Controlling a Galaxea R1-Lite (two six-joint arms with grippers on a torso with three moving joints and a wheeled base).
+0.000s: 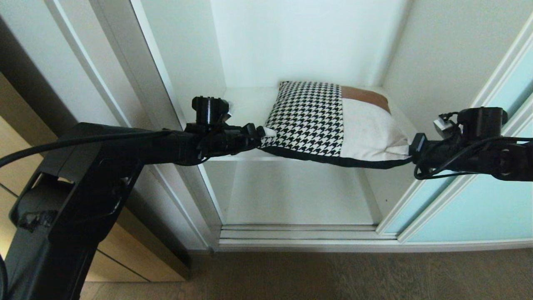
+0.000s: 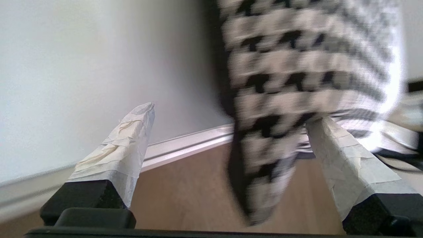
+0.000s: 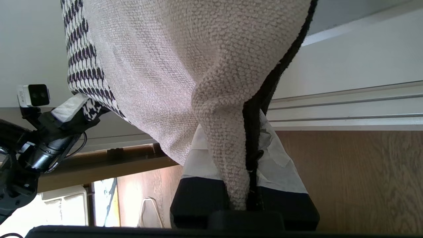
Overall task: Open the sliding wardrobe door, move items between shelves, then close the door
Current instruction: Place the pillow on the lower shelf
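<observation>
The patchwork cushion (image 1: 316, 121) lies on the upper white shelf (image 1: 245, 104), its front edge sagging past the shelf lip. My right gripper (image 1: 412, 148) is shut on its cream front corner (image 3: 228, 172), pinching fabric and dark seam between the taped fingers (image 3: 284, 165). My left gripper (image 1: 266, 133) is open at the houndstooth front corner (image 2: 264, 185), which hangs loose between the spread taped fingers (image 2: 132, 138), close to one of them. The lower shelf (image 1: 295, 191) is bare. The sliding wardrobe door (image 1: 466, 208), pale aqua glass, stands slid aside at the right.
The wardrobe's white side frame (image 1: 166, 125) rises just behind my left arm. A silver floor track (image 1: 300, 235) runs along the opening's bottom. A light wooden cabinet front (image 1: 125, 258) stands at the lower left. Brown floor (image 1: 333, 275) lies in front.
</observation>
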